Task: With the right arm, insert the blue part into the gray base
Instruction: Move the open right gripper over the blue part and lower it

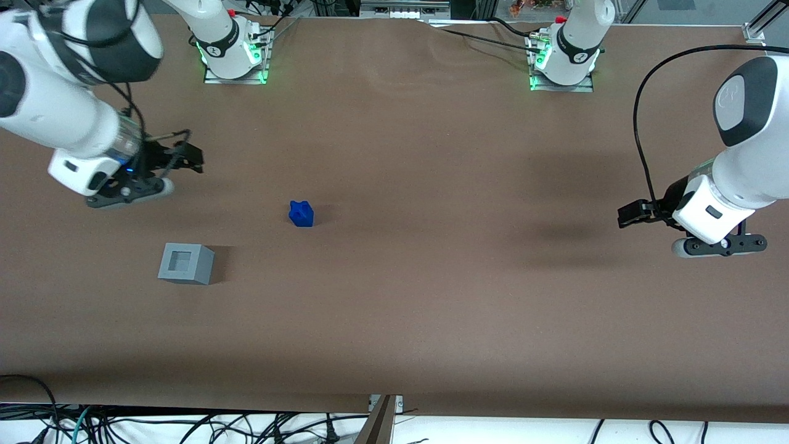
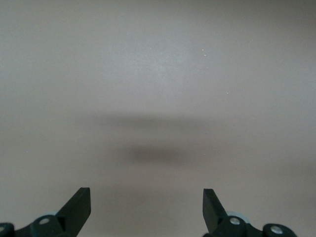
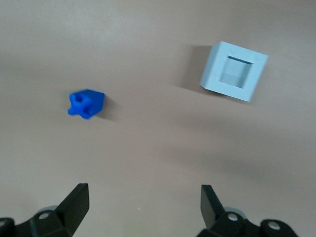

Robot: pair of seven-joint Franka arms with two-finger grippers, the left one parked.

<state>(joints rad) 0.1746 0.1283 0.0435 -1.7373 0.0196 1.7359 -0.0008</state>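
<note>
1. Front view: my gripper (image 1: pixel 185 157) hovers apart from the blue part (image 1: pixel 301 213); gray base (image 1: pixel 185 263) lies at its 8 o'clock.
2. Right wrist view: fingers (image 3: pixel 76 202) spread, empty. I judge a skewed grasp would jam insertion.

The right arm (image 1: pixel 61 123) is a thick white tube with rounded black joint sections, one big black cap near its upper end. A thin black cable (image 1: pixel 132 108) loops along it, bowing loosely away from the casing. A small blue light (image 1: pixel 128 171) glows at the wrist. Below that sits a white block with a dark slot, then a flat gray-and-black bar with a round screw head. The end effector (image 1: pixel 185 157) hangs over the worktop, black, with two wedge-shaped fingers (image 3: pixel 76 200) standing wide apart. Its base (image 1: pixel 233 52) is white with a black ring and green lights on a metal plate.
</note>
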